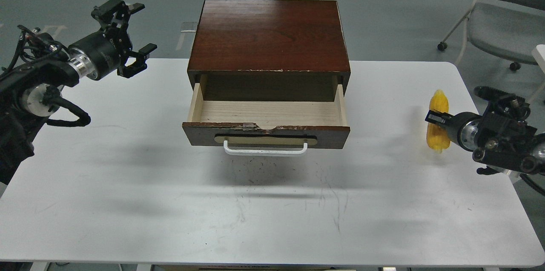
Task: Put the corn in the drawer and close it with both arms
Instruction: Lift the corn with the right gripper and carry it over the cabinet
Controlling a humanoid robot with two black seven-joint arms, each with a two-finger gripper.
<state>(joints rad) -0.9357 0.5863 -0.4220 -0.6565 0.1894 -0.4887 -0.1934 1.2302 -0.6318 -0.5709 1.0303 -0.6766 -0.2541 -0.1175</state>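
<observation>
The dark brown drawer [266,134] stands pulled out of its cabinet [268,34] at the table's middle back. Its pale wood inside is empty and its white bar handle [265,150] faces me. The yellow corn [438,105] is at the far right, upright in view and slightly blurred. My right gripper [435,118] is shut across its middle and seems to hold it just above the table. My left gripper [141,28] is open and empty, raised over the table's back left corner, left of the cabinet.
The white table [255,203] has scuff marks in front of the drawer. A grey wheeled chair [498,28] stands on the floor beyond the table's back right corner.
</observation>
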